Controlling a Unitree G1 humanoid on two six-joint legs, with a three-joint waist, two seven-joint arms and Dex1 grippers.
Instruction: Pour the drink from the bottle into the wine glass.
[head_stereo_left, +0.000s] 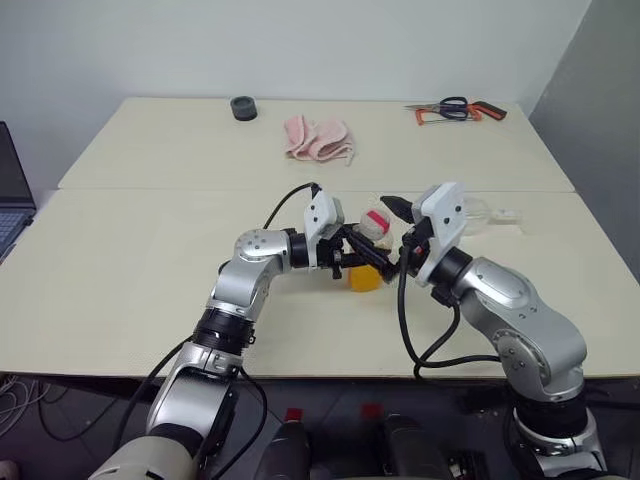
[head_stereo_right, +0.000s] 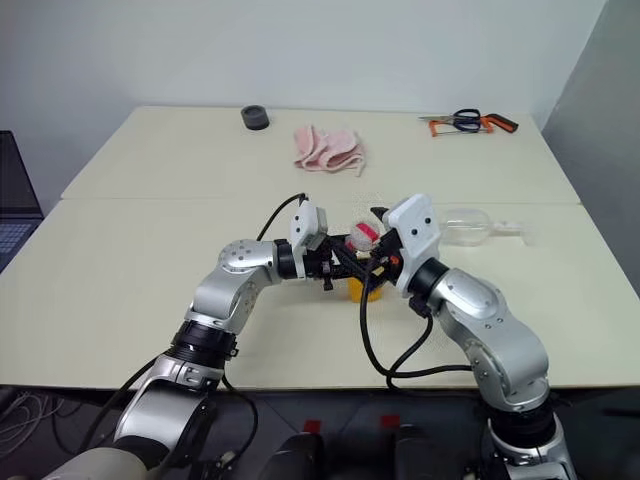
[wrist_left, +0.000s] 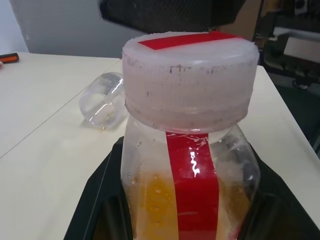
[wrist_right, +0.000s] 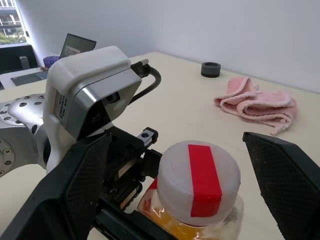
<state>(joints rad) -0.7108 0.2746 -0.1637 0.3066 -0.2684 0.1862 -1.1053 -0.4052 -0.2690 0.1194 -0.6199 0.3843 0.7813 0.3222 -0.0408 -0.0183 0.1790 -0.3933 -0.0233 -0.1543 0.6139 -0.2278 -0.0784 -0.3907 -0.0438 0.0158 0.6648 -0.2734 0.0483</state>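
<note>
Left end effector (head_stereo_left: 352, 258) clamps capped bottle (wrist_left: 190, 165), drink (wrist_left: 160, 200) low inside; right end effector (wrist_right: 195, 185) spread wide, empty.

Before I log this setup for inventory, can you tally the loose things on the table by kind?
Bottle: 1
Wine glass, lying on its side: 1
Pink cloth: 1
Dark round object: 1
Scissors: 1
Orange-handled tool: 1
Total: 6
</note>
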